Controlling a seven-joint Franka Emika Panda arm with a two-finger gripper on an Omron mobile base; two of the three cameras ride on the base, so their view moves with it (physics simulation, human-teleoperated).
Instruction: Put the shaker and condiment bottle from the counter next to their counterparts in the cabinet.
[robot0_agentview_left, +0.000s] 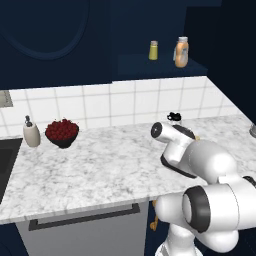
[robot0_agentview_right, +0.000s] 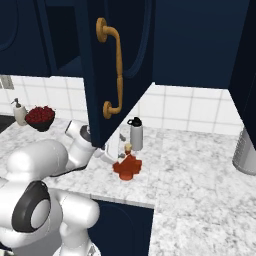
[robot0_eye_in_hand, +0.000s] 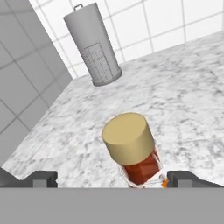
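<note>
The deep-red condiment bottle (robot0_agentview_right: 127, 167) with its tan stopper (robot0_eye_in_hand: 130, 138) stands on the marbled counter (robot0_agentview_right: 190, 165). My gripper (robot0_eye_in_hand: 113, 179) is open around it: the bottle's neck sits between the two fingertips, close to the right one (robot0_eye_in_hand: 180, 178). In the right base view the open cabinet door partly hides the hand. The small yellow shaker (robot0_agentview_left: 153, 50) stands on the navy cabinet's shelf (robot0_agentview_left: 160, 67), just left of the pale orange bottle (robot0_agentview_left: 181, 52).
A taller grey shaker with a black top (robot0_agentview_right: 136, 134) stands just behind the red bottle. The open cabinet door (robot0_agentview_right: 117, 70) hangs over the arm. A grey cylinder (robot0_agentview_right: 245, 150) is at the right; a bowl of red fruit (robot0_agentview_left: 62, 132) and a soap dispenser (robot0_agentview_left: 31, 132) at the left.
</note>
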